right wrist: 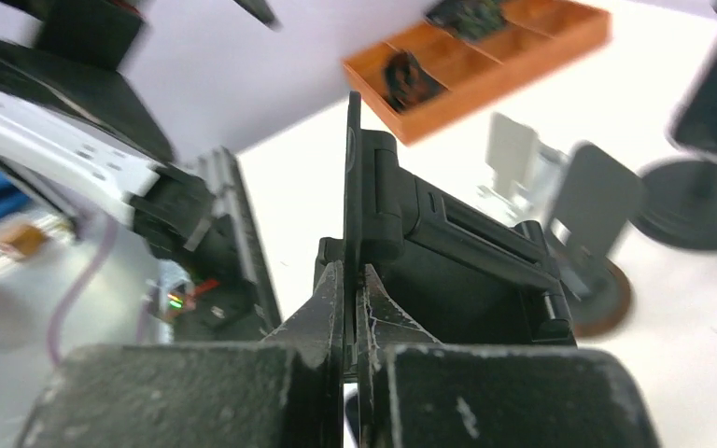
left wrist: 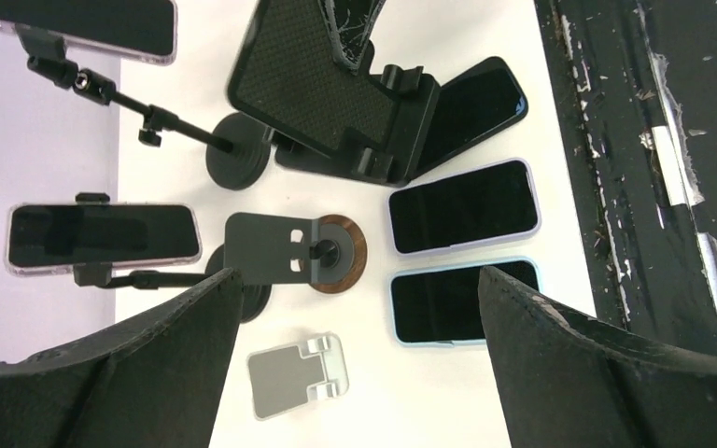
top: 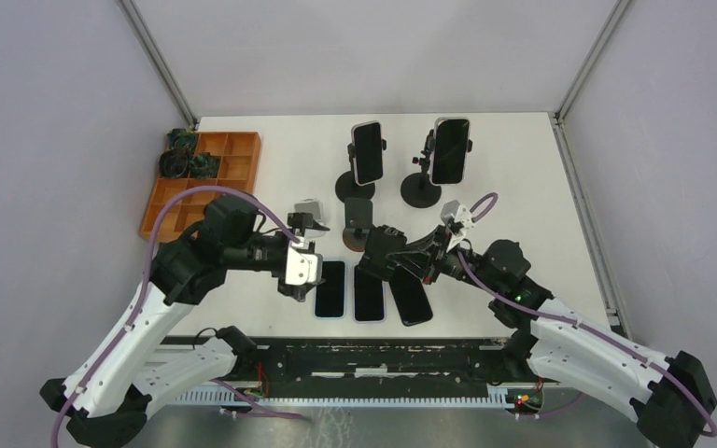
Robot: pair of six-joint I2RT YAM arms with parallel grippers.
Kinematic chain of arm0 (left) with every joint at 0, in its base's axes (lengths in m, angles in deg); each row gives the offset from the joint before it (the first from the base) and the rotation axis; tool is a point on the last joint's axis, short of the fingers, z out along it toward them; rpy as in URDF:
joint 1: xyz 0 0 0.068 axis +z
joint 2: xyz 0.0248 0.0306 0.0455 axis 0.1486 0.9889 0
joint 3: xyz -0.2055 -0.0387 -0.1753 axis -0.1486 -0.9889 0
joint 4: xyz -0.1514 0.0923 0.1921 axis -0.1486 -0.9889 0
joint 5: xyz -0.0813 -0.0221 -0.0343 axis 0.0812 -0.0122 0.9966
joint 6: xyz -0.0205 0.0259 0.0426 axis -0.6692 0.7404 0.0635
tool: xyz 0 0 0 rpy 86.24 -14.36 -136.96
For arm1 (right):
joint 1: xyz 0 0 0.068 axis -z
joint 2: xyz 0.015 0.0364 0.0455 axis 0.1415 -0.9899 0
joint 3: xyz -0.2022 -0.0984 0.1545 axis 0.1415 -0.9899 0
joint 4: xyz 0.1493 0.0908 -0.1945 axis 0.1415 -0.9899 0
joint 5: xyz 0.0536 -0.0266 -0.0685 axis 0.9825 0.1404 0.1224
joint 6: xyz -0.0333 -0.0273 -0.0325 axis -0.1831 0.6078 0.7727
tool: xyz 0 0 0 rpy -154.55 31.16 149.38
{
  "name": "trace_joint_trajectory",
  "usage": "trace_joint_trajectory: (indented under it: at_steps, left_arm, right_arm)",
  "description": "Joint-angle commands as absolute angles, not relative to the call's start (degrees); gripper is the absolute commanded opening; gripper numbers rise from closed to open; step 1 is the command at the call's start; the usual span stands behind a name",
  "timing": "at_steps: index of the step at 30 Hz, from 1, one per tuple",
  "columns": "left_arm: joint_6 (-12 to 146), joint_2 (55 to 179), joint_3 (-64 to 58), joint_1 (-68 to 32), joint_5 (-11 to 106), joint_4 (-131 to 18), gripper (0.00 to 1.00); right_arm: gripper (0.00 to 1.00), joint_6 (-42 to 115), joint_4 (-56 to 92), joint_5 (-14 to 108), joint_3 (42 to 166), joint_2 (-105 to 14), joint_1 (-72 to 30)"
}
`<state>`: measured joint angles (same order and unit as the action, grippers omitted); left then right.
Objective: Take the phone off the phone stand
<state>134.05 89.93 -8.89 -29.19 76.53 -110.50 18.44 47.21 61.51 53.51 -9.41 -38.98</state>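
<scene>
The right claw [right wrist: 353,289] is closed narrow on the dark phone stand with a textured black back [left wrist: 308,84]. It pinches the thin slab at its upper end. The chunky black plastic stand [left wrist: 401,126] is empty and held up in the air, close to the middle of the near edge of the white worktop [top: 523,168]. The removal looks done. The left claw [left wrist: 358,299] hangs spread wide and empty just beside the stand, toward the left edge. Three dark phones [top: 367,294] lie flat at the near edge next to the stand.
</scene>
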Motion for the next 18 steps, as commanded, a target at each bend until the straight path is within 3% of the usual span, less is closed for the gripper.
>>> trace_joint_trajectory:
  at_steps: [1, 9, 15, 18]
  left_arm:
    - [130.3, 90.7, -8.9, -29.3, 71.1, -111.0, 1.00]
    - [128.6, 89.5, -9.1, -29.3, 71.2, -111.9, 1.00]
    - [128.6, 88.9, -9.1, -29.3, 71.3, -113.0, 1.00]
    - [128.7, 88.6, -9.2, -29.3, 71.4, -113.1, 1.00]
  right_arm:
    - [0.00, 28.6, 41.8, 59.1, 51.4, -9.1, -35.1]
    - [0.00, 35.3, 45.9, 61.4, 51.2, -18.6, -24.9]
    - [0.00, 37.6, 49.2, 82.6, 57.1, -34.7, -15.7]
    - [0.01, 41.6, 43.7, 86.5, 61.6, -41.5, -14.6]
